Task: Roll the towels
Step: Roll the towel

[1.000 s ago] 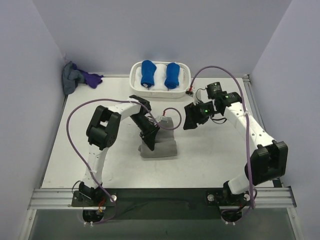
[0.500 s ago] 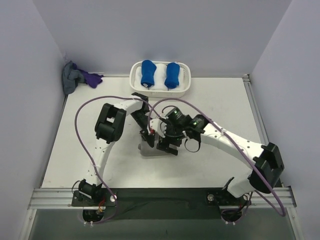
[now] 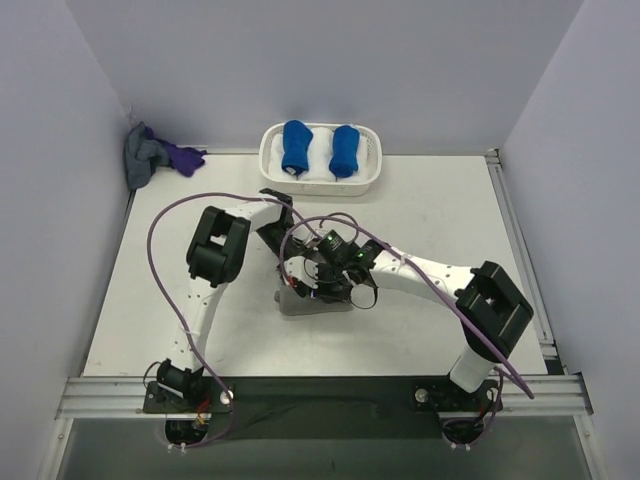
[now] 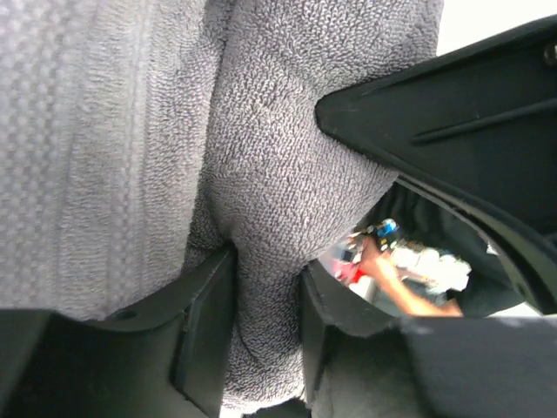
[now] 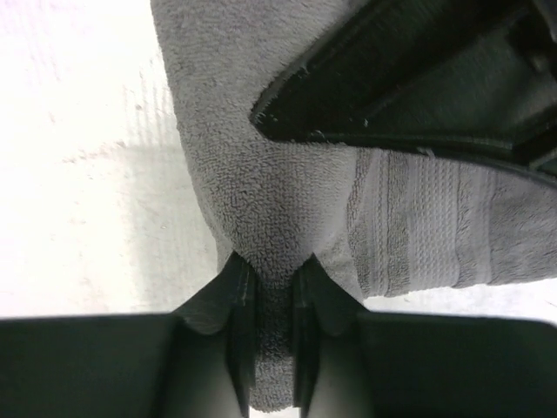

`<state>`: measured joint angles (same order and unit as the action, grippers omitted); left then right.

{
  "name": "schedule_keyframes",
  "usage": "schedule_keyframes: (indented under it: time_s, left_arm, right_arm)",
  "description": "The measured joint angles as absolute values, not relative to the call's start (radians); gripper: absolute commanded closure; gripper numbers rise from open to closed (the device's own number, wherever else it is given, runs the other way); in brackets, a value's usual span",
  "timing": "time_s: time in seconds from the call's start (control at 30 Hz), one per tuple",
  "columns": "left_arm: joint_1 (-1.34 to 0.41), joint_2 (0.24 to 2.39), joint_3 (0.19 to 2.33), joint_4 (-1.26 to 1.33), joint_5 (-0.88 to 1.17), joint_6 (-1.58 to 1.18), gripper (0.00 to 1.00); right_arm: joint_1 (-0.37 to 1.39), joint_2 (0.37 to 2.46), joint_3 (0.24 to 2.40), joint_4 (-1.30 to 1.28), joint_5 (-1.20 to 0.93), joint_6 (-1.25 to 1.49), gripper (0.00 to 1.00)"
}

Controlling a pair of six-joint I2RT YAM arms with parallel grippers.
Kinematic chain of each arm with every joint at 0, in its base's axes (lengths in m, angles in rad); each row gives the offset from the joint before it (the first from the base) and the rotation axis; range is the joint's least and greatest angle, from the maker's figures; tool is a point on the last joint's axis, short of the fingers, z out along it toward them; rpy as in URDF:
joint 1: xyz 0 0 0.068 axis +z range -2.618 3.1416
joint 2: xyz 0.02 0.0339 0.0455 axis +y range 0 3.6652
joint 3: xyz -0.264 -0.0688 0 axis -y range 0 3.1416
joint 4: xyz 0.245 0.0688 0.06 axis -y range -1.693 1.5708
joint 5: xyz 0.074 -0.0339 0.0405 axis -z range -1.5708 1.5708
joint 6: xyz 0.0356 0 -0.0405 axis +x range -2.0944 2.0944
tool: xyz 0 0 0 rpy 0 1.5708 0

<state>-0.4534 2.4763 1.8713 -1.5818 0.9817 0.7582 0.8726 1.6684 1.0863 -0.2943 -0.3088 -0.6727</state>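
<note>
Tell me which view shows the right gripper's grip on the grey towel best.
Right wrist: the right gripper pinches a fold of the towel close up. Top view: only the towel's edges show, and the grip is hidden. Left wrist: the left gripper and its own pinch on the towel, plus a finger of the right gripper.

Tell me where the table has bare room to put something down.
Bare: the table at far right, between basket and right arm; also the near strip before the towel. Crowded: the middle, where both arms meet on it.

No readable text or labels anywhere.
</note>
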Motion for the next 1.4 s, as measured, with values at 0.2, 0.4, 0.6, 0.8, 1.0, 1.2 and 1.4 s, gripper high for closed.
schedule_keyframes:
  time_s: [0.2,0.4,0.6,0.8,1.0,1.2,1.4]
  left_arm:
    - [-0.38,2.386,1.692,-1.457,1.056,0.717,0.39]
    - [-0.203,2.244,1.599,-1.294,1.075,0.715,0.33]
    - [0.05,1.995,1.53,-1.152,1.07,0.727,0.33]
    - [0.071,1.621,1.279,-0.987,1.004,0.754,0.26]
    - [-0.104,1.316,0.984,-0.789,0.879,0.81,0.16]
    - [-0.345,1.179,0.787,-0.625,0.767,0.926,0.13]
    - [-0.533,1.199,0.717,-0.471,0.663,1.038,0.12]
  right_arm:
    - [0.813,1.675,1.081,-0.284,-0.477,-0.668,1.0]
    - [0.757,1.718,1.12,-0.325,-0.598,-0.656,1.0]
    - [0.665,1.861,1.266,-0.463,-0.785,-0.603,1.0]
    - [0.596,2.054,1.453,-0.627,-0.965,-0.558,1.0]
    - [0.559,2.199,1.548,-0.74,-1.147,-0.524,1.0]
    - [0.536,2.273,1.577,-0.802,-1.246,-0.516,1.0]
    - [0.535,2.306,1.598,-0.844,-1.277,-0.521,1.0]
